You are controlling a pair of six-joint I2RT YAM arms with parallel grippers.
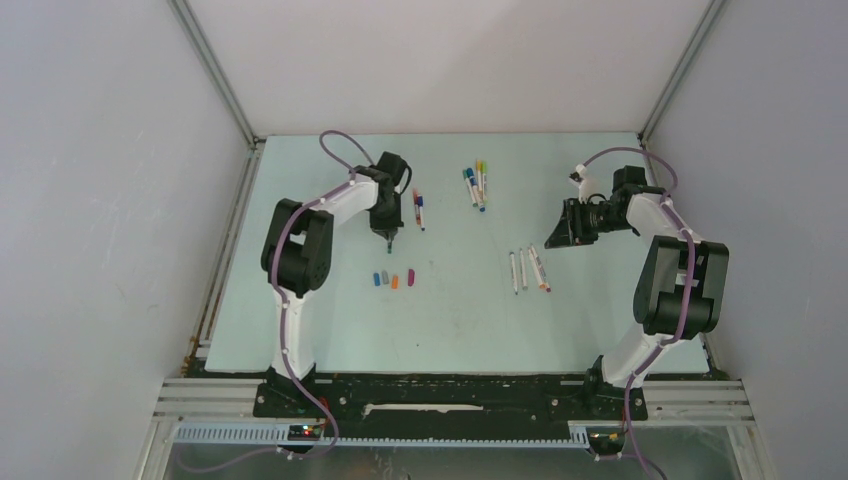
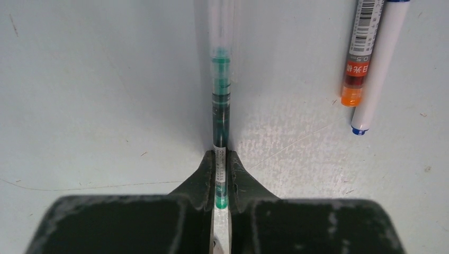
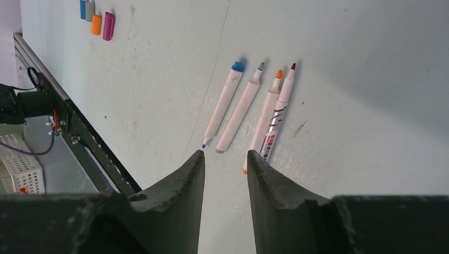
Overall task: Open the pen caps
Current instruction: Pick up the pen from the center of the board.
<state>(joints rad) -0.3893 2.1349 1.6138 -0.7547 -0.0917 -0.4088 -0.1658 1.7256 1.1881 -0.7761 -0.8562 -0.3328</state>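
- Right now my left claw point(image 2: 221, 174) pinches a green pen point(image 2: 221, 114) near the worktop's point(image 1: 460, 320) far-left area; my right claw point(image 3: 225, 164) hangs part-open, empty.
- Loose caps point(image 1: 394, 279) lie towards the near-left.
- Risk, I judge: the thin barrel twisting out of so narrow a pinch.
- Blur hides whether the green pen's cap is on.
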